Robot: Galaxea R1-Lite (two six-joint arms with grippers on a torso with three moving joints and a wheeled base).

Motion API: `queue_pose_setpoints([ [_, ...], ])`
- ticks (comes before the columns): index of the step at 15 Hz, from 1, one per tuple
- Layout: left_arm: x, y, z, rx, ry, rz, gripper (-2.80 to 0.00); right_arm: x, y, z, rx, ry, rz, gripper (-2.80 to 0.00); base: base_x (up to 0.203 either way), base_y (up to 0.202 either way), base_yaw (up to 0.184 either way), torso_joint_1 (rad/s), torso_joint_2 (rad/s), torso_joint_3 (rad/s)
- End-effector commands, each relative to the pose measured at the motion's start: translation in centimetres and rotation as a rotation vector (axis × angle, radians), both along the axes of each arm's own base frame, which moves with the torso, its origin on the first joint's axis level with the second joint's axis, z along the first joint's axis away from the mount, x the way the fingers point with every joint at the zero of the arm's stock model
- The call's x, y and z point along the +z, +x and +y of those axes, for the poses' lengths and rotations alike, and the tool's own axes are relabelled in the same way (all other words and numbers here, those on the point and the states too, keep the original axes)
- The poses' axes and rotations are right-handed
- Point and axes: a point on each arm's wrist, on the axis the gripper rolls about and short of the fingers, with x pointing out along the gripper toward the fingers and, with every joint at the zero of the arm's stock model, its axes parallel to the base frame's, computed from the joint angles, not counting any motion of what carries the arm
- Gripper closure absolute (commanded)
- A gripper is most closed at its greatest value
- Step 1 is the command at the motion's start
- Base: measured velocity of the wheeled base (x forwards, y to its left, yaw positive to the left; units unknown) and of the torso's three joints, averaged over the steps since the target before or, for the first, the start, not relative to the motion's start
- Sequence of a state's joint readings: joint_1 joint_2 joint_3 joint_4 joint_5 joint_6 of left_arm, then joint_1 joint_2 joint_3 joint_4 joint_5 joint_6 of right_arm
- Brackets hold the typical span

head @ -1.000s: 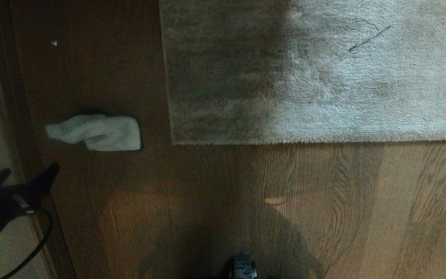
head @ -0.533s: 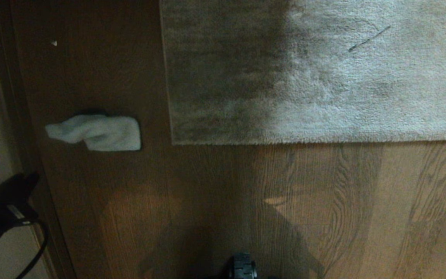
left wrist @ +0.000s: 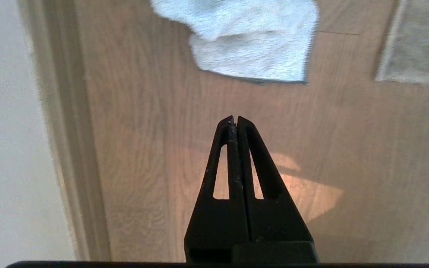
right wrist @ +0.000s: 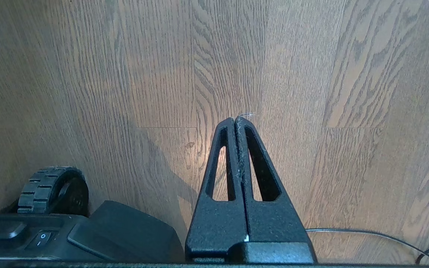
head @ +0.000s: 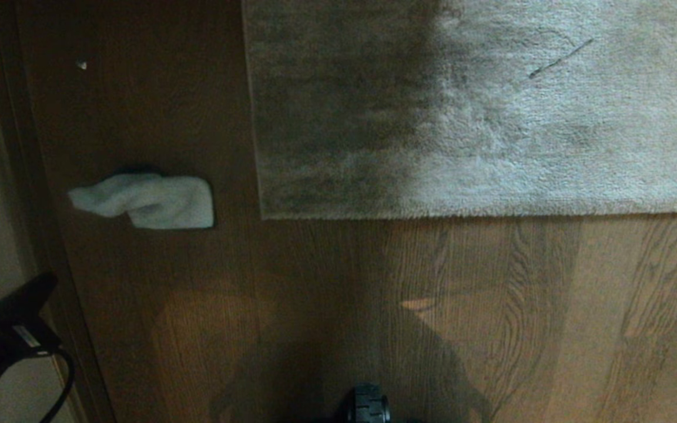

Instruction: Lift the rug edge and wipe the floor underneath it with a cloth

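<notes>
The cloth [head: 147,201] lies crumpled on the floor [head: 327,317], just beside the rug's left border and level with its near corner, close to the dark skirting along the wall on the left. It looks light and limp, soft enough to bunch under a pinch, so a raised fold near its middle seems the best place to take it; a grab at a thin edge would likely let it trail or slip out. The rug edge [head: 432,212] lies flat on the floor, straight along the near side, with a square corner toward the cloth. The rug looks plush, floppy and fairly heavy for its size, so the corner probably lifts most easily.

The left claw [head: 42,285] hangs low at the floor's left side, near the skirting, short of the cloth and apart from it; its fingers are pressed together on nothing. The right claw [right wrist: 235,119] is parked above bare floor beside the robot's base, likewise pressed together and empty.
</notes>
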State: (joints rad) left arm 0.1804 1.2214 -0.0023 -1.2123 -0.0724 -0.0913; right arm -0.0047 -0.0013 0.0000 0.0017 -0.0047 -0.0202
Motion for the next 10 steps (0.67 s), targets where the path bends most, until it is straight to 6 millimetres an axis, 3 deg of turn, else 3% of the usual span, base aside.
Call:
queue_pose_setpoints([
  [1,0.3,-0.4,-0.1,-0.012,0.003,-0.026,0.0,0.0,0.0,0.0,0.0,-0.001,0.001,0.0,0.0,0.0,0.0,0.0,0.0,0.0],
  [10,0.3,-4.3,-1.5,-0.107,0.0,-0.015,0.0,0.0,0.0,0.0,0.002,0.0,0.001,0.0,0.0,0.0,0.0,0.0,0.0,0.0],
])
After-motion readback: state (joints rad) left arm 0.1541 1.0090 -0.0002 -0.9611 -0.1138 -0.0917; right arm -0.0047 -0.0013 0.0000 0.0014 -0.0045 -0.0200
